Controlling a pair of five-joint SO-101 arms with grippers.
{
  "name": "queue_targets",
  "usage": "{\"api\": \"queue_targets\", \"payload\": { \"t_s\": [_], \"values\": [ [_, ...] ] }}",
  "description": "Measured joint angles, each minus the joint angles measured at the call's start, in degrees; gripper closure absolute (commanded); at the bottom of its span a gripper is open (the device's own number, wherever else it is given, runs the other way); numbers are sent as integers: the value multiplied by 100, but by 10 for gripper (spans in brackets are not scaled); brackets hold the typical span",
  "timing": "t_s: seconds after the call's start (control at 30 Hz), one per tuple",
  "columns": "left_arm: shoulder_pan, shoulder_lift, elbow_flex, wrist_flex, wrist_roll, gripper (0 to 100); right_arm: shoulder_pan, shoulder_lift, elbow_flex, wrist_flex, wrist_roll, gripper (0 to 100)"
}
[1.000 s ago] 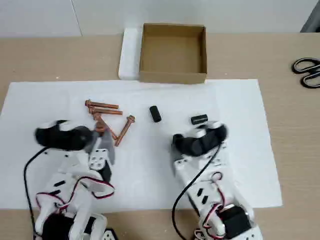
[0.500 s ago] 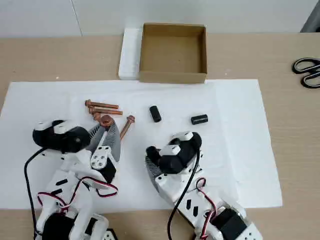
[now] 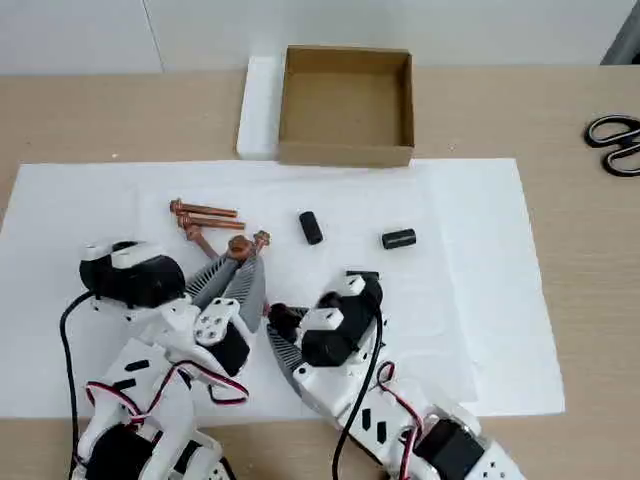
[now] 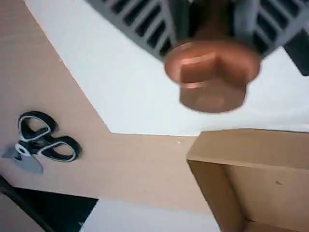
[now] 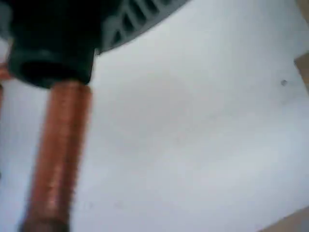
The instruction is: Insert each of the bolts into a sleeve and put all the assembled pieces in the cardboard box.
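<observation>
Left claw (image 3: 238, 264) clamps a copper bolt (image 3: 240, 249); right claw (image 3: 280, 322) grips a black sleeve (image 5: 50, 53) meeting the bolt's shaft, over white paper (image 3: 480, 300) on the wooden counter (image 3: 100, 110), cardboard box (image 3: 345, 153) standing beyond

The high camera hung fixed above the table (image 3: 100, 110), well off, looking down from the side of the arms (image 3: 150, 400) with the box (image 3: 346, 152) at the far side. The left wrist camera sat very close behind a bolt (image 4: 212, 72) head (nearer to it than to anything else in sight) and faced low across the paper (image 4: 135, 82) toward the box and the scissors (image 4: 43, 140). Box, scissors, paper and table were shared with the high view. The right wrist camera sat just as close to a sleeve (image 5: 50, 48) and a bolt shank, facing down at the paper, with slivers of table beyond. It shared the paper with both other views.
</observation>
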Motion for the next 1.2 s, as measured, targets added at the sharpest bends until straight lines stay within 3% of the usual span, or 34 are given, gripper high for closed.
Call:
{"api": "queue_targets", "payload": {
  "t_s": [0.73, 1.2],
  "values": [
    [9, -9, -9, -132, 18, 994, -211, 0, 0, -167, 273, 995],
    [35, -79, -132, 264, 18, 994, 79, 0, 35, -185, 290, 995]
  ]
}}
